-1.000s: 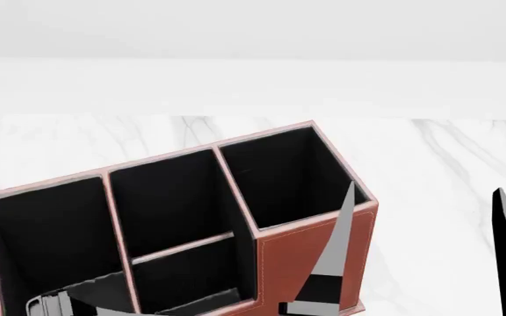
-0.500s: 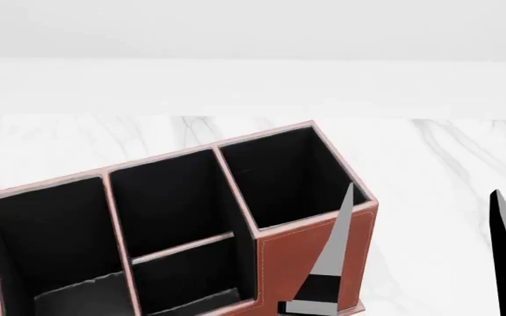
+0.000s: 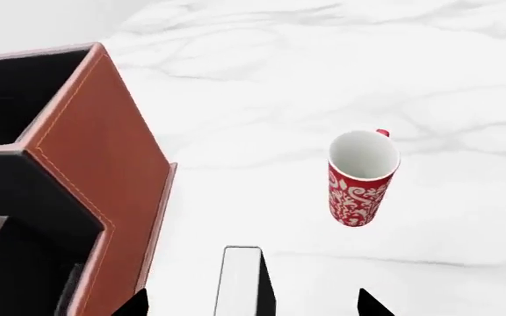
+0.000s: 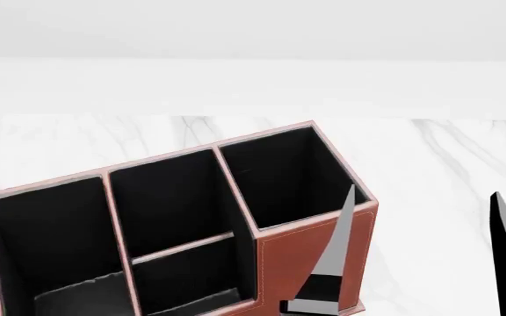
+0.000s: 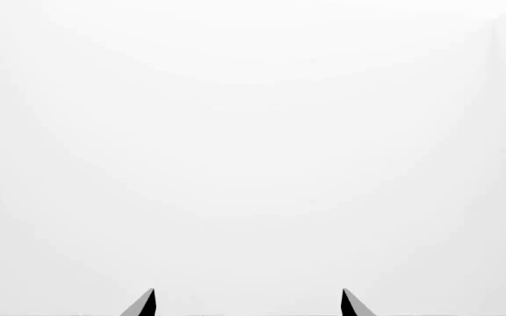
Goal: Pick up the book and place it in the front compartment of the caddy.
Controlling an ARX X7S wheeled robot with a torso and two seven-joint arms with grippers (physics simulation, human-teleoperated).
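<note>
Since a second ago, left arm gone from the caddy (image 4: 306, 257) front cell in head view. Left hand (image 3: 251, 306) spread over book (image 3: 240, 280), standing on desk (image 3: 429, 72) beside caddy (mug (image 3: 361, 178) well apart). Step: approach. Next: descend, pinch. Right hand (image 5: 246, 304) spread, empty. No legible writing.
</note>
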